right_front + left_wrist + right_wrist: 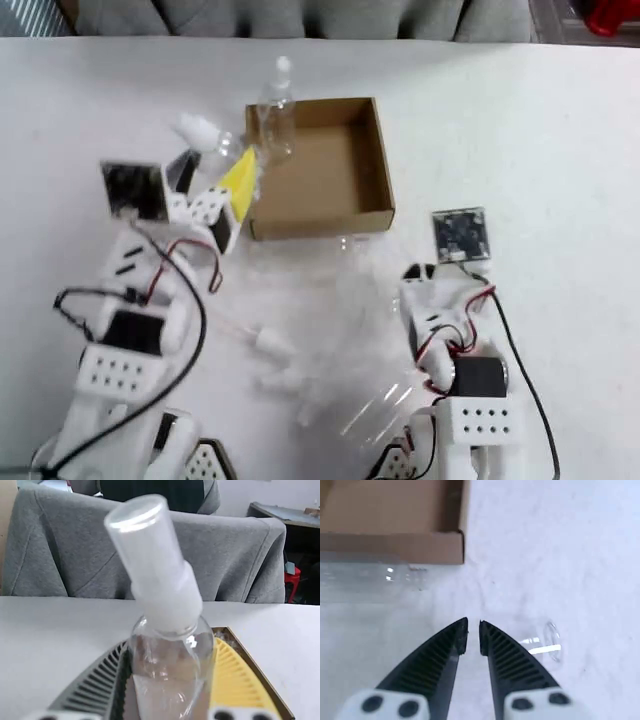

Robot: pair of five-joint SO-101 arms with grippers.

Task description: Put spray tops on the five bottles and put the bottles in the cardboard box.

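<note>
Left jaws are clamped on a capped bottle (167, 675), held just outside the cardboard box (320, 222) on the side facing the bench's (520, 120) left edge. A second capped bottle (274, 115) stands inside. Right jaws, all but closed and empty, hang above an uncapped bottle (545, 645). Boxing looks like the step in hand. Next, I'd guess, the held bottle must clear the rim before release.

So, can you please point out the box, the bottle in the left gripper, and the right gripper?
box (330, 180), high view, its bare floor.
bottle (167, 665), left wrist view, its clear body.
right gripper (473, 630), right wrist view, midway between its fingertips.
</note>
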